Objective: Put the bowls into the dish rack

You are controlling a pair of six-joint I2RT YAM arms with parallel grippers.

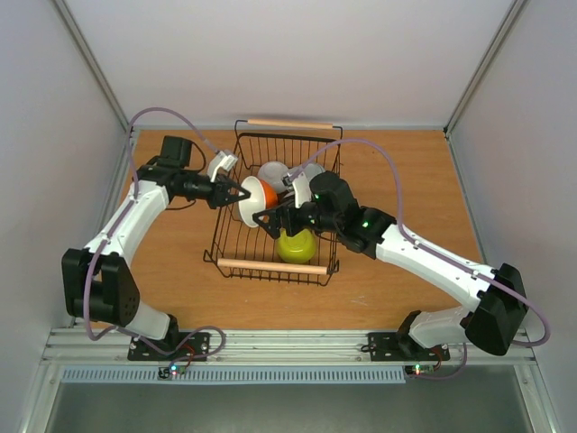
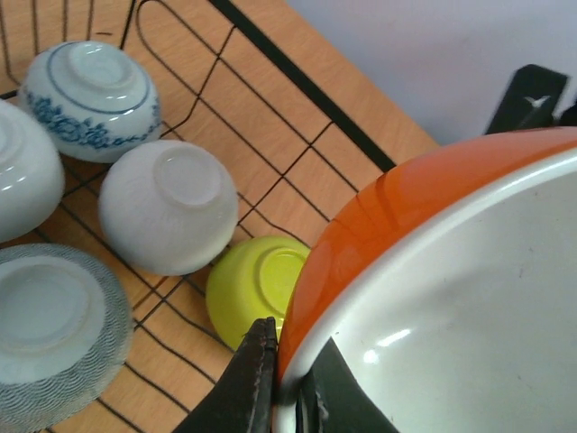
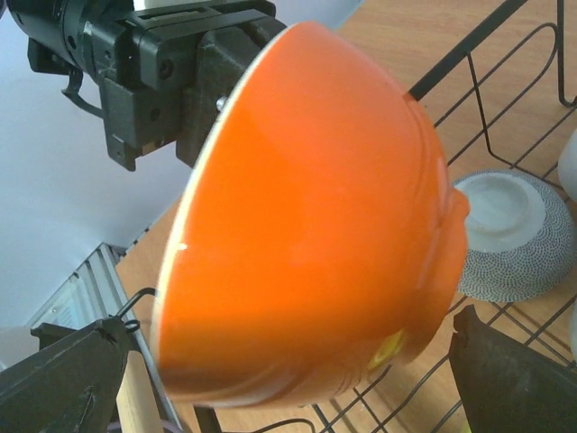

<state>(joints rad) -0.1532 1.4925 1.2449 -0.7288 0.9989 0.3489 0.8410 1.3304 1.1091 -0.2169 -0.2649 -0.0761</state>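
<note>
The black wire dish rack (image 1: pixel 270 267) stands mid-table. My left gripper (image 1: pixel 242 193) is shut on the rim of the orange bowl (image 1: pixel 257 198) and holds it tilted above the rack's left side. In the left wrist view its fingers (image 2: pixel 257 370) pinch the bowl's rim (image 2: pixel 388 207). My right gripper (image 1: pixel 267 220) is open beside that bowl, and in the right wrist view its fingers (image 3: pixel 63 379) stand wide on either side of the orange bowl (image 3: pixel 315 216). The yellow-green bowl (image 2: pixel 252 289), a white bowl (image 2: pixel 169 206), the blue-patterned bowl (image 2: pixel 90 101), another white bowl (image 2: pixel 22 171) and the grey bowl (image 2: pixel 54 325) lie upside down in the rack.
The rack has a far wooden handle (image 1: pixel 290 124) and tall wire walls (image 2: pixel 297 77). Both arms reach over the rack and meet above its left half. Grey walls close in the table on three sides. The grey bowl also shows in the right wrist view (image 3: pixel 505 234).
</note>
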